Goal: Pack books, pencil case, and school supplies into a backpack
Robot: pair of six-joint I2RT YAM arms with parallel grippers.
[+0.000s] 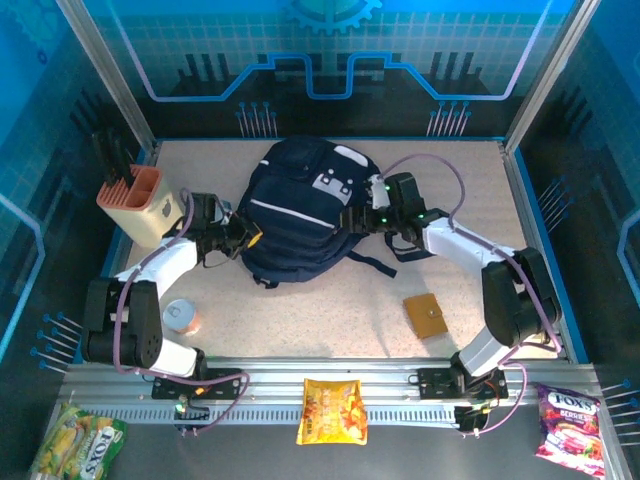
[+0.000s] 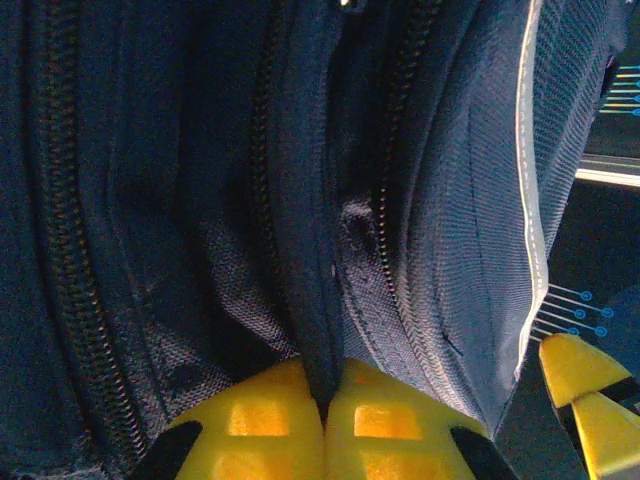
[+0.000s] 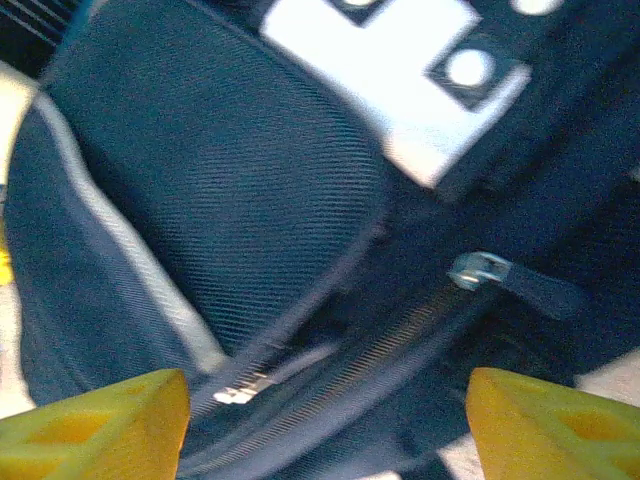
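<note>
The navy backpack (image 1: 300, 205) lies flat in the middle of the table. My left gripper (image 1: 250, 238) is at its left edge. In the left wrist view the yellow fingers (image 2: 270, 420) are shut on a dark fold of backpack fabric (image 2: 320, 330) beside a zipper track. My right gripper (image 1: 352, 218) is at the backpack's right side, open, with its fingertips (image 3: 540, 425) spread over a zipper line; the metal zipper pull (image 3: 482, 270) lies just beyond them, untouched. A tan-brown square school supply (image 1: 426, 315) lies on the table right of centre. The books and the pencil case are out of view.
A peach-and-cream holder (image 1: 138, 205) stands at the left, close to my left arm. A small round tin (image 1: 181, 317) sits near the left base. Snack bags lie along the front rail: yellow (image 1: 332, 410), pink (image 1: 570, 425), green-yellow (image 1: 80, 442).
</note>
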